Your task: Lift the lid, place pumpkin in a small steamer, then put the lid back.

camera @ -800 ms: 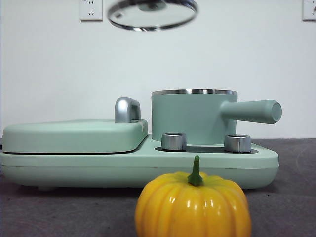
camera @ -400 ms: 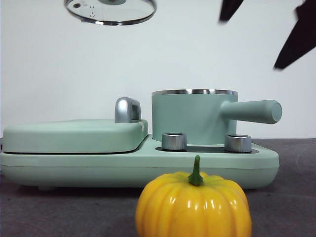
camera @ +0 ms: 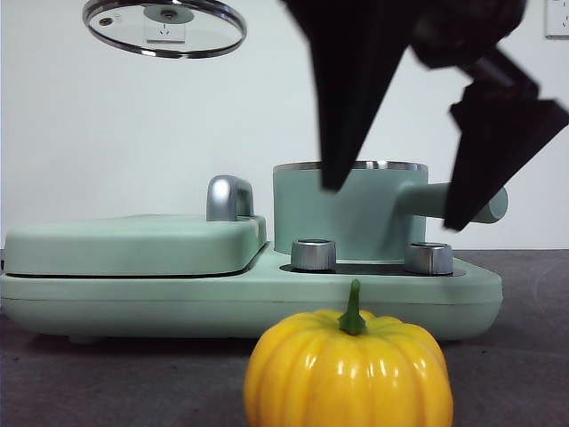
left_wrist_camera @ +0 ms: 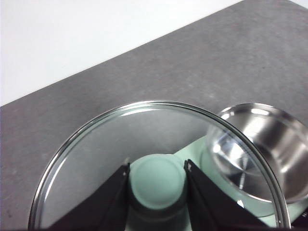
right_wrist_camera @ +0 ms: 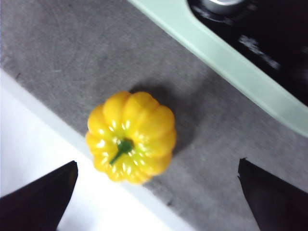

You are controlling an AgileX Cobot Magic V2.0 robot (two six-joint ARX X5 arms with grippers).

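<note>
— Right gripper (camera: 396, 200) hangs spread above the pumpkin (right_wrist_camera: 130, 136) on the table?
— Yes; left gripper (left_wrist_camera: 157, 175) pinches the lid (camera: 164, 27) aloft, keeping the small steamer (camera: 348, 213) uncovered

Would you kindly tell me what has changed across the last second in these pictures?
The lid, held by its knob in the left tool, drifted leftward in the front view, away from above the small steamer. The right tool came down, open, above the pumpkin. The pumpkin, steamer and appliance base stayed put.
</note>
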